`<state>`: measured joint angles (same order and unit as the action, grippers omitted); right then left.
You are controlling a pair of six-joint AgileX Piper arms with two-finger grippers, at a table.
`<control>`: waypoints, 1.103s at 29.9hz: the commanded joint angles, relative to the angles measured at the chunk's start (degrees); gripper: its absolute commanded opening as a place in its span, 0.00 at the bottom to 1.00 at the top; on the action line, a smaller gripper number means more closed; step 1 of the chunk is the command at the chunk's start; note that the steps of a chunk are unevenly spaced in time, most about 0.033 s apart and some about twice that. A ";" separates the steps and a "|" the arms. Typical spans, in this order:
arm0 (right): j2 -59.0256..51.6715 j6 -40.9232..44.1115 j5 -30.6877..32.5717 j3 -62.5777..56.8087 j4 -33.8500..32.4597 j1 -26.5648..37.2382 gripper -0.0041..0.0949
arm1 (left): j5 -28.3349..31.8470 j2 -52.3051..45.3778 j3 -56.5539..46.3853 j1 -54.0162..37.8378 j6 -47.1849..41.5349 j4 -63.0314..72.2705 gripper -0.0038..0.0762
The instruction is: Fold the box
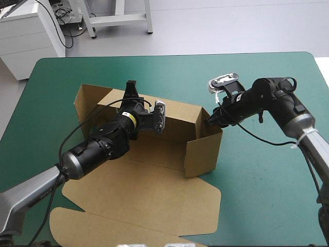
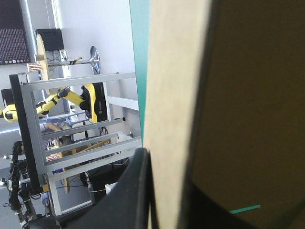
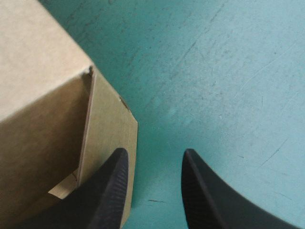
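Left end effector [image 1: 131, 86] pinches a wall of the box [image 1: 201, 150].

The box [image 1: 154, 149] is sitting on the table [image 1: 267, 195], left of its middle. Its far and right walls are standing up and its lid is lying flat toward the near edge. The left claw [image 1: 131, 91] is reaching over the tray from the near left and pinching the far wall, with a finger on each side of the board. The right claw [image 1: 209, 122] is standing just outside the box's far right corner, one finger just beside the wall and the other out over the table.
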<state>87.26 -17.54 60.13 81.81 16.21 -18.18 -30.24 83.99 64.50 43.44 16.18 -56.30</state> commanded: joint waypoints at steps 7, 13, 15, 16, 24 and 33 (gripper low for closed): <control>-10.73 -3.46 -7.11 -8.38 8.32 0.18 0.38 | 1.29 -1.06 0.32 0.29 -1.00 4.02 0.04; -11.74 -5.13 -8.94 -13.54 12.04 -1.60 0.38 | 1.66 -1.06 0.32 0.29 -1.00 4.02 0.04; -11.74 -5.13 -10.08 -14.00 11.91 -3.55 0.38 | 2.15 -1.06 0.32 0.29 -1.00 4.02 0.04; -11.74 -5.13 -10.74 -14.00 11.77 -4.82 0.38 | 2.23 -1.06 0.32 0.29 -1.00 4.02 0.04; -11.74 -2.35 -14.67 -14.00 10.96 -11.91 0.38 | 2.65 -1.06 0.32 0.29 -1.00 4.02 0.04; -11.74 19.10 -19.22 -14.00 -6.03 -17.61 0.38 | 4.17 -0.83 0.56 0.29 -2.93 4.02 0.04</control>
<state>77.36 -8.49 45.63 66.29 17.25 -34.43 -28.93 84.00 64.40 43.33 15.56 -56.30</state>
